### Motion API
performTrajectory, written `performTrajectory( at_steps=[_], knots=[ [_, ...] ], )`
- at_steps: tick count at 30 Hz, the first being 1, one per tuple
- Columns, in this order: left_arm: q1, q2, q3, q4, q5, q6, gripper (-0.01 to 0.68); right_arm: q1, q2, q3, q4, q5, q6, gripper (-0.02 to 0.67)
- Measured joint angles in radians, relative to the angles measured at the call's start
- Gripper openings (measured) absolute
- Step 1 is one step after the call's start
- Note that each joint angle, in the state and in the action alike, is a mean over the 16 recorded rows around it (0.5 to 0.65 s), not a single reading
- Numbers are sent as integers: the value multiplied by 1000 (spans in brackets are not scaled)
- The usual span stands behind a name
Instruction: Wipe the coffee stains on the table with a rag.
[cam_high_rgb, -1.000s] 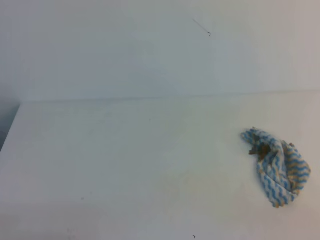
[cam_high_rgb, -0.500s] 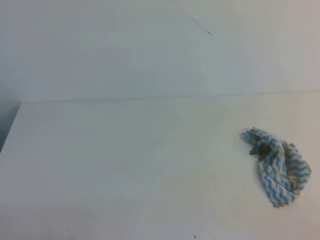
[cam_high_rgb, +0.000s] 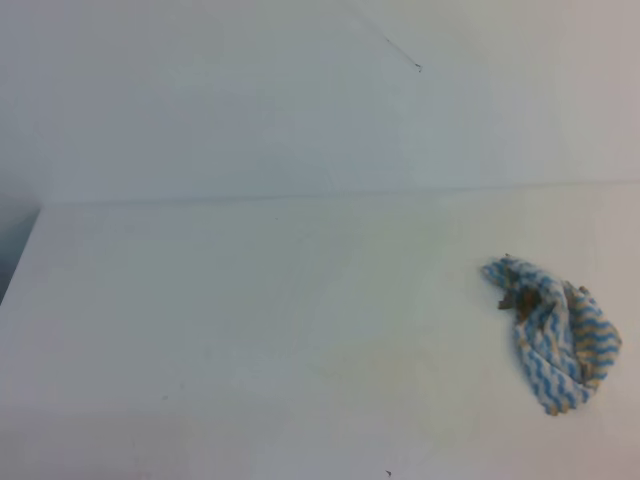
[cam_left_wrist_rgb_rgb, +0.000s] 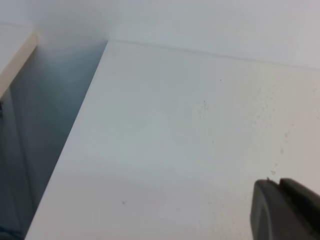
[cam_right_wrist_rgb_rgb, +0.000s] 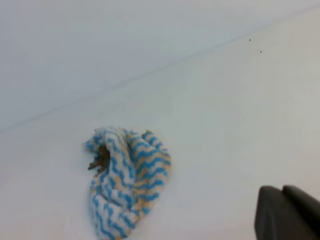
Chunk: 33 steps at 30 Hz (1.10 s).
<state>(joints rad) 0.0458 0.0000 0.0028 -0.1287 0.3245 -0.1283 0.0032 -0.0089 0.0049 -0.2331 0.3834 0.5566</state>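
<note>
The rag (cam_high_rgb: 553, 335) lies crumpled, tan-stained, at the right of the table (cam_high_rgb: 250, 320). Only a dark corner of the left gripper (cam_left_wrist_rgb_rgb: 286, 210) and the right gripper (cam_right_wrist_rgb_rgb: 287, 212) shows, so whether either claw is open or closed cannot be told.

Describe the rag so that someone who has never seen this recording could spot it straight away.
Start at the white table that fills the exterior high view and look to its right side. The rag lies there in a crumpled heap, with neither end effector touching it. Its blue and white zigzag stripes with tan-brown staining make it the only patterned thing on the plain surface.
</note>
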Motion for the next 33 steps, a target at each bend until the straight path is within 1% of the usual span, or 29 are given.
performTrajectory(
  at_steps=[4, 10, 19, 33],
  knots=[
    [0, 0, 0, 0, 0, 0, -1, 0, 0, 0, 0, -28, -24, -4],
    [0, 0, -3, 0, 1, 1, -1, 0, 0, 0, 0, -65, -112, -4],
    [0, 0, -3, 0, 1, 2, -1, 1, -4, 5, 1, -72, -233, -4],
    [0, 0, -3, 0, 1, 1, -1, 6, 0, 0, 4, -67, -242, -4]
  ],
)
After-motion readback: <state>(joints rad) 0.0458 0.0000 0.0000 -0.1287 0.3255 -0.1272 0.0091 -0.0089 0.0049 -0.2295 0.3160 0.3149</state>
